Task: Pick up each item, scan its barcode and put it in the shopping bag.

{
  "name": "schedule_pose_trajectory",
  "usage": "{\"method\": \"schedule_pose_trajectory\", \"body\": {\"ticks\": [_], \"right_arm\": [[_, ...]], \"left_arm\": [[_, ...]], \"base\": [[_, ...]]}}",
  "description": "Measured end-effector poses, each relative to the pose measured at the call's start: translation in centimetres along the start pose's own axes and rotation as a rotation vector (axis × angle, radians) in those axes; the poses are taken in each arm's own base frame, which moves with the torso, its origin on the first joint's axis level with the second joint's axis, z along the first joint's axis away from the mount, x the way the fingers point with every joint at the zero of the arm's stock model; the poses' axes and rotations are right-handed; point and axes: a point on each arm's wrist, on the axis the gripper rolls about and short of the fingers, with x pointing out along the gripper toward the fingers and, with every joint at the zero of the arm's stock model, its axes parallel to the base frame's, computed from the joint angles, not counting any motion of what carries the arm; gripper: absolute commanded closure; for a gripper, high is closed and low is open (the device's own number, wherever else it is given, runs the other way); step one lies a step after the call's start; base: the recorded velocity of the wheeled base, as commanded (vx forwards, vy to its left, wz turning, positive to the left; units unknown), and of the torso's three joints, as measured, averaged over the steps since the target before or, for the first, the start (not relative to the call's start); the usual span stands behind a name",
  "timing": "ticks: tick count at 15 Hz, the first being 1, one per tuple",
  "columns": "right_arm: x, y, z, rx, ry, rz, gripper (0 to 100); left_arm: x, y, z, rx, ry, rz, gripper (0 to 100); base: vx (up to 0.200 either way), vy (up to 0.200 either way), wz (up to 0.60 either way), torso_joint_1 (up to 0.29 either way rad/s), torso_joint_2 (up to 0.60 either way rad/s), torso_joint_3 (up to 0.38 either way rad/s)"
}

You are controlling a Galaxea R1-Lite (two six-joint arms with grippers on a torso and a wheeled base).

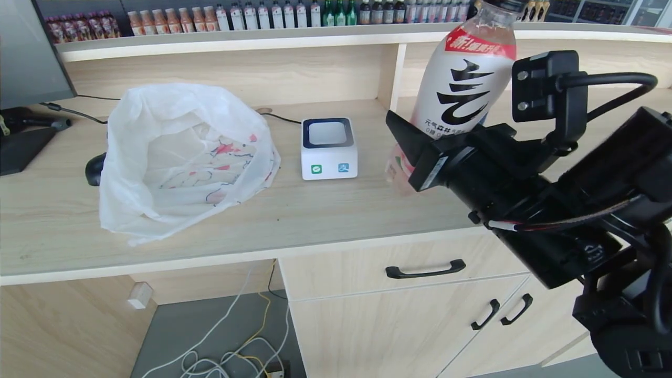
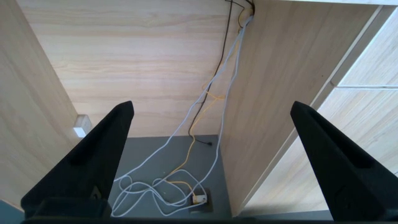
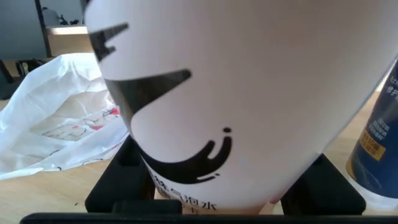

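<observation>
My right gripper (image 1: 415, 152) is shut on a tall clear bottle (image 1: 462, 79) with a white, red and black label, held upright above the counter just right of the scanner. The same bottle (image 3: 236, 93) looms close in the right wrist view. The white scanner box (image 1: 329, 148) with a dark-rimmed window sits mid-counter. Left of it the white plastic shopping bag (image 1: 178, 152) stands open with printed items inside; the bag (image 3: 56, 124) also shows behind the bottle. My left gripper (image 2: 208, 162) hangs open below the counter, pointing at floor cables.
A blue can (image 3: 379, 143) stands on the counter beside the held bottle. A black mouse (image 1: 94, 169) lies left of the bag and a monitor base (image 1: 21, 142) at far left. A raised shelf (image 1: 236, 37) with several bottles runs behind. Drawers (image 1: 425, 270) sit below.
</observation>
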Motion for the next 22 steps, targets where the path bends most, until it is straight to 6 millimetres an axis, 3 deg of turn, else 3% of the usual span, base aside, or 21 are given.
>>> {"method": "schedule_pose_trajectory", "body": {"ticks": [4,9,17,22], "right_arm": [[-1.5,1.2,0.0,0.029,-0.032,0.071,100],[-1.4,-0.5,0.3,0.012,-0.057,0.007,100],[-1.6,-0.9,0.2,0.006,-0.058,-0.003,100],[-1.6,-0.9,0.1,0.005,-0.056,-0.005,100]], "left_arm": [[0.0,0.0,0.0,0.0,0.0,0.0,0],[0.0,0.0,0.0,0.0,0.0,0.0,0],[0.0,0.0,0.0,-0.001,0.001,0.0,0],[0.0,0.0,0.0,-0.001,0.0,0.001,0]], "base": [[0.0,0.0,0.0,0.0,0.0,0.0],[0.0,0.0,0.0,0.0,0.0,0.0],[0.0,0.2,0.0,0.003,0.0,0.001],[0.0,0.0,0.0,0.0,0.0,0.0]]}}
